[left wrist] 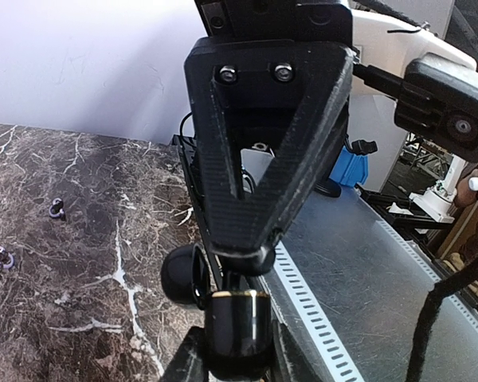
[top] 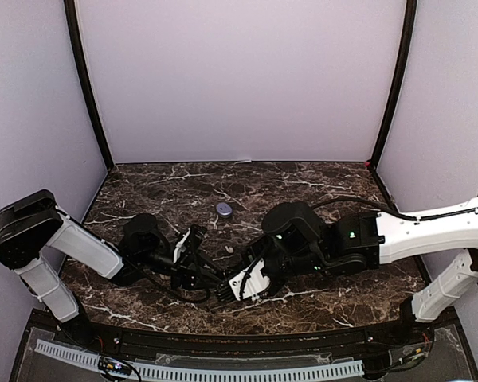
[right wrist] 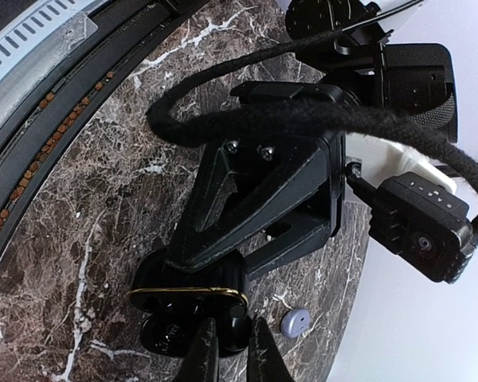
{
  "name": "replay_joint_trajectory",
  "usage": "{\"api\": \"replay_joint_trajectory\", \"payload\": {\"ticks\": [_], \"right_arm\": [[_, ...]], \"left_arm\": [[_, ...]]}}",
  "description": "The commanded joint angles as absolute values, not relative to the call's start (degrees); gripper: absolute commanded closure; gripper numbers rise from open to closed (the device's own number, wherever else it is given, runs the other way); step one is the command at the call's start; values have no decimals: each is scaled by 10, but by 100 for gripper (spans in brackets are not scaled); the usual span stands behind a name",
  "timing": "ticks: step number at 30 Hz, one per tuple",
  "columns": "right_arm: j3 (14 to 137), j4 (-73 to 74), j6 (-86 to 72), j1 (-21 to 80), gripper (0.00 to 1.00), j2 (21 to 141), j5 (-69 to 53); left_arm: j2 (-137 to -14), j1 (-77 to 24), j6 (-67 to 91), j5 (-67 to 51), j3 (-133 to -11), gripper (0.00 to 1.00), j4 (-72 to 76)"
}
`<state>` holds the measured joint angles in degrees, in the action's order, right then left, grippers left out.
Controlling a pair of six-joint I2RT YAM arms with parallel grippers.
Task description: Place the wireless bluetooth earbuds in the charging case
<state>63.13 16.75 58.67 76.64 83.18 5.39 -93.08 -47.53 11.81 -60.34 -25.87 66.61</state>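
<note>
My left tool is clenched on the upper part of the black, gold-rimmed charging case. It holds the case in the air at the lower middle of the left wrist view. My right tool comes in from the bottom edge of its own view, with its fingers pinched on a small black earbud at the open case. The round lid looks swung open to the left of the rim, though I can't be sure of that.

None of the earbuds are in yet. Two earbuds lie on the desk at the left edge of the left wrist view, well apart from the case.

What worries me:
- **Twisting the case:** My left tool grips the small case while my right tool holds an earbud at it. If my arms pull unevenly, I think the case could twist out of a pinch or the hinge could be strained.
- **Holding the case:** The case hangs from a single narrow grip and may tip or drop.
- **The desk edge:** The slotted metal rail sits right under the case at the lower right, so a dropped case could land off the desk.
- **The cable:** The black braided cable runs across the middle of the right wrist view, over my left tool. It might snag as I pull away.
- **Size of the earbuds:** They are tiny, so a careless sweep could scatter them.
</note>
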Motion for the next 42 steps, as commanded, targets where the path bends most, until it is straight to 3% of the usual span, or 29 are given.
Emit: {"api": "replay_joint_trajectory", "payload": {"ticks": [1, 13, 18, 25, 31, 42], "right_arm": [[648, 132, 598, 768, 95, 848, 50], [667, 129, 602, 773, 89, 870, 32], [662, 127, 597, 773, 80, 862, 24], [637, 125, 583, 773, 58, 830, 9], [628, 129, 555, 770, 45, 808, -11], [608, 113, 494, 763, 38, 754, -78]], "left_arm": [[-931, -480, 130, -614, -277, 100, 708], [-936, -481, 136, -620, -275, 100, 720], [-935, -481, 132, -619, -275, 100, 717], [-933, -480, 128, -617, -274, 100, 714], [-930, -480, 125, -616, -273, 100, 712], [-915, -480, 113, -605, -263, 100, 710]]}}
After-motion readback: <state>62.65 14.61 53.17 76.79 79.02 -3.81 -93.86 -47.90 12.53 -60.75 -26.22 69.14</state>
